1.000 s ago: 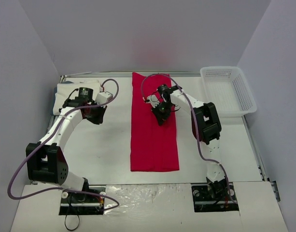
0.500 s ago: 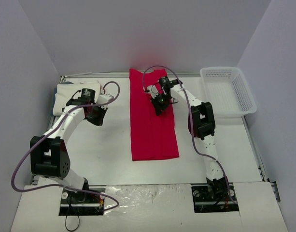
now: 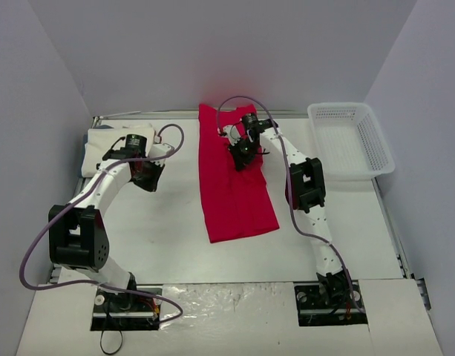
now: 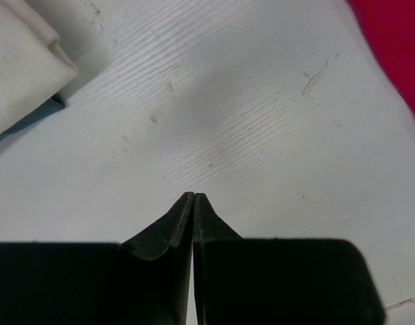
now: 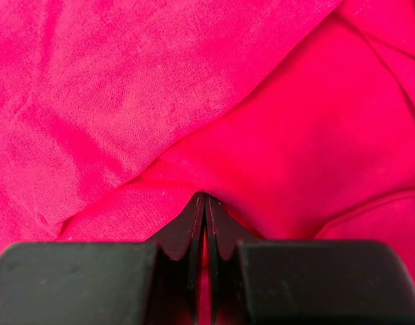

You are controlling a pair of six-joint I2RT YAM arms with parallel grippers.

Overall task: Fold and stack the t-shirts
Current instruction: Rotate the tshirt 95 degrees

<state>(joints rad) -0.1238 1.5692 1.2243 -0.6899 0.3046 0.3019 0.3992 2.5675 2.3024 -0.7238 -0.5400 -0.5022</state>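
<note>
Red t-shirt (image 3: 234,193) lies mid-table as a long narrow strip, its long axis running from the far edge toward the arms, the near end skewed a little to the right. The right gripper (image 5: 204,198) sits near the middle of that strip, clenched on a raised fold of the red cloth, with crimson showing between its fingers in the wrist view. From that pinch the loose cloth stretches both ways, about half toward the far edge and half toward the robot, so any fold likely turns on carrying the held cloth along the long axis. The right arm is the one on it. The left gripper (image 4: 194,196) is pressed shut on nothing, hovering over bare table (image 3: 168,222), well apart from the red strip and just beside the white t-shirt (image 3: 108,141), which rests folded at the far left corner. A white mesh basket (image 3: 353,141) stands at the far right. No brand, label or writing can be read anywhere in these views.
</note>
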